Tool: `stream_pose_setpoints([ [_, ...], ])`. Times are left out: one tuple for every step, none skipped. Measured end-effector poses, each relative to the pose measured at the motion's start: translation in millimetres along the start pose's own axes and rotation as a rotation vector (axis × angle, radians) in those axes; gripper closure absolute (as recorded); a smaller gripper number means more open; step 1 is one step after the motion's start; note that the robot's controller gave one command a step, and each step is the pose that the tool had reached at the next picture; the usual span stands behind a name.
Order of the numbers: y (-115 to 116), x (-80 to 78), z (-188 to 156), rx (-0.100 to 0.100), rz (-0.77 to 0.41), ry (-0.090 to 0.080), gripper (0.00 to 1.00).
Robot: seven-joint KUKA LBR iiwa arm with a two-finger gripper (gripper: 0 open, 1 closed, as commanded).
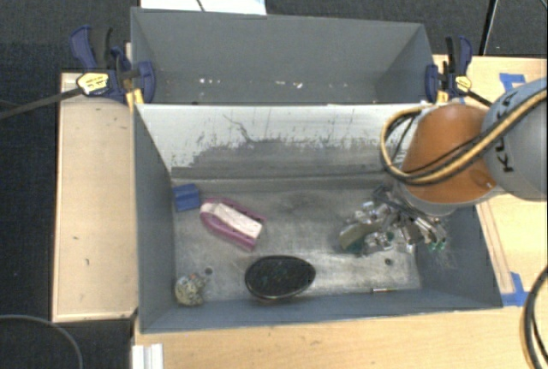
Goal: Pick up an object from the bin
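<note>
The gripper (383,232) was parked low at the right side of the grey bin (282,145), close to the floor, with the orange wrist cover (445,155) bulging above it. A small grey-green lump (351,237) was spotted right at its left edge, and that was taken as the likely pick, tbh. Whether the jaws were wide, narrow or closed on the lump couldn't be told, since too much hardware was bunched up around there.

Everything else was scattered well apart on the left half. A pink-and-white packet (231,222) was lying with a blue block (187,198) just beside it. A black oval disc (279,277) was set toward the front, and a speckled little ball (190,288) was tucked in the front-left corner.

For the step to be done well, the lump probably needed to be centred between the jaws before any squeeze was made, as an off-centre pinch on something that small could easily have flicked it away. A straight-up lift was judged safest, with the bin's right wall so near. A double pick wasn't considered much of a worry.
</note>
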State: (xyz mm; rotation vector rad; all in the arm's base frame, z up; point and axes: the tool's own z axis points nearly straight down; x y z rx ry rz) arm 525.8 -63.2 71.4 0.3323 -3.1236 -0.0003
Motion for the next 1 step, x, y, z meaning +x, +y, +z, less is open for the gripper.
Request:
stream_pose_setpoints([
  [6.6, 10.6, -135.1, 0.003, -0.027, -0.009, 1.0],
])
